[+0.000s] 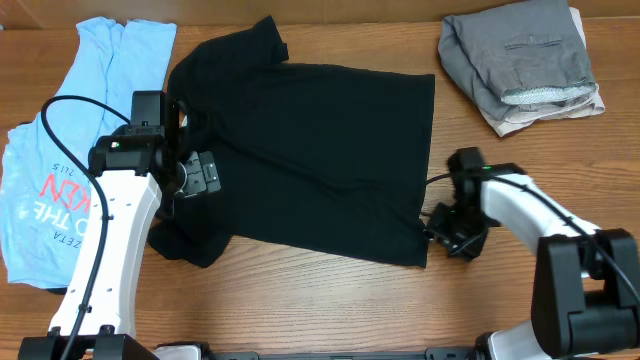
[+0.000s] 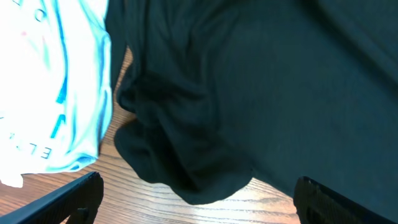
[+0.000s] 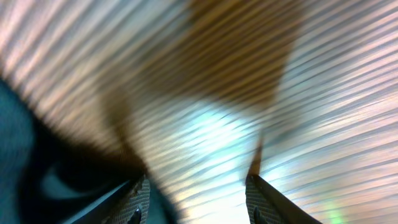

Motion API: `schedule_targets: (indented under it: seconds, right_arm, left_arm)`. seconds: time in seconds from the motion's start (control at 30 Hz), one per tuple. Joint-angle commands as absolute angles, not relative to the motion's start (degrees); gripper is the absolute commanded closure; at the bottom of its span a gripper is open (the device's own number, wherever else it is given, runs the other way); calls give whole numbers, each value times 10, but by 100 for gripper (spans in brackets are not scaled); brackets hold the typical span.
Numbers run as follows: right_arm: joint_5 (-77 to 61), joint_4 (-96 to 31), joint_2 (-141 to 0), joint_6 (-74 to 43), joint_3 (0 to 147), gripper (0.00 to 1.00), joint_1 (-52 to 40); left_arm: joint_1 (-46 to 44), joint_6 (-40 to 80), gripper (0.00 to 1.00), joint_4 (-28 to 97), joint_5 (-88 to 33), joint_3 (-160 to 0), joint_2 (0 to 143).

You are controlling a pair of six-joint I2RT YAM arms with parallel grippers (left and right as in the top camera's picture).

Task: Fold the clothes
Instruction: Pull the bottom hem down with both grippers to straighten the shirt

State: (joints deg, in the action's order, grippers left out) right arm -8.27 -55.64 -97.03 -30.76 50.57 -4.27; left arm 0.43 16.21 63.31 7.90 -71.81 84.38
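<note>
Overhead first: the black T-shirt (image 1: 320,150) lay spread flat mid-table, unfolded. The light blue shirt (image 1: 60,190) lay rumpled just beside its left sleeve, with folded grey trousers (image 1: 520,60) well apart at the far right corner. The left gripper (image 1: 200,175) hung over the shirt's sleeve-and-collar end; the right gripper (image 1: 452,238) sat at the hem's near corner.

Left wrist: its fingers (image 2: 68,199) stood wide apart with nothing between them, the bunched sleeve (image 2: 186,155) below.

Right wrist: blurred. Fingers (image 3: 134,199) were parted, bare wood between, dark cloth only at one finger's edge.

We judged two risks. The right jaws might close on table beside the hem and miss it. The left pinch might catch blue cloth with the sleeve and drag both garments together.
</note>
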Motion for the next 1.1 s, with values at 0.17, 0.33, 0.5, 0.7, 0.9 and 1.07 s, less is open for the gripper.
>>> schedule_targets:
  seconds: [0.17,0.33,0.5,0.7,0.9,1.07]
  right_arm:
    - [-86,-557,-965,-235,543,36,59]
    - [-91,-601,-933,-223,608,25,57]
    - [-99,-659,-903,-205,640,20,57]
    - [-103,-708,-873,-199,639,18,53]
    - [-107,-713,-861,-203,639,18,4]
    - [-105,-698,-861,-227,639,18,-57]
  left_arm:
    - [7,163,0,630,37,-656,836]
    - [7,163,0,677,29,-649,836]
    - [7,169,0,676,29,-630,836]
    - [10,220,0,598,36,-530,836]
    - [55,249,0,518,36,-462,836]
    - [110,249,0,459,36,-424,836]
